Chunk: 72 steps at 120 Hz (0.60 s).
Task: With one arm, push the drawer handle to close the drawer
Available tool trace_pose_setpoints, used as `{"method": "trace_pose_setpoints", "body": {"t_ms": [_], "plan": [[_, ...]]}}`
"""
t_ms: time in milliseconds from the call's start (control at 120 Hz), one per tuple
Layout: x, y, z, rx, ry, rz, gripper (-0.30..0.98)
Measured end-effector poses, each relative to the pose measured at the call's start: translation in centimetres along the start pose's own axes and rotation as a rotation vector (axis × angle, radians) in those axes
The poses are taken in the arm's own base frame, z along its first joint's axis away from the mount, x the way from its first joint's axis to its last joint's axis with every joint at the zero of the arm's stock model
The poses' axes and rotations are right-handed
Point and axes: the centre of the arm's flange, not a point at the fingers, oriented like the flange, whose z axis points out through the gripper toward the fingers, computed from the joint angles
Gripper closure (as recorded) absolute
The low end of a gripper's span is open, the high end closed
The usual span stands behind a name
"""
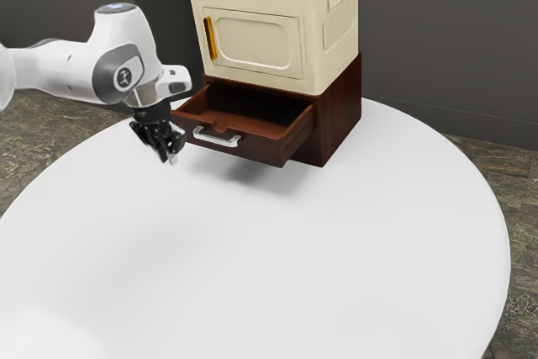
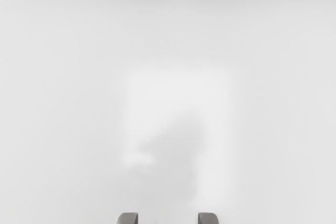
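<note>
- Our gripper (image 1: pixel 172 155) hangs near the silver handle (image 1: pixel 216 138), apparently not touching it.
- We hold its fingers (image 2: pixel 127 219) apart, released.
- The drawer (image 1: pixel 262 150) stands open in the brown cabinet (image 1: pixel 338 117) beneath the cream box (image 1: pixel 329 60).

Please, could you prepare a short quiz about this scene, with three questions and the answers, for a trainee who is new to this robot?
1. Multiple choice: What stands on top of the dark brown cabinet?
a) a desk lamp
b) a cream box
c) a stack of plates
2. True or false: The drawer is pulled out from the cabinet.
3. Fill in the missing word: In the wrist view, the two fingers of the gripper stand ____ .

Key: 1 b; 2 true; 3 apart.
</note>
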Motion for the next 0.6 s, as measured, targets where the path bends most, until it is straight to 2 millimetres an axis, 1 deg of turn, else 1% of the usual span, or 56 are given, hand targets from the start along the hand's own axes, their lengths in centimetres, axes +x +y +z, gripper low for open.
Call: {"method": "trace_pose_setpoints", "body": {"t_ms": [100, 208, 467, 600], "plan": [[0.7, -0.2, -0.1, -0.001, 0.012, -0.001, 0.65], [1.8, -0.6, 0.3, -0.001, 0.017, -0.003, 0.67], [5.3, -0.9, 2.6, -0.007, 0.018, 0.004, 0.7], [8.1, -0.6, 3.6, -0.013, 0.037, 0.015, 0.7]]}}
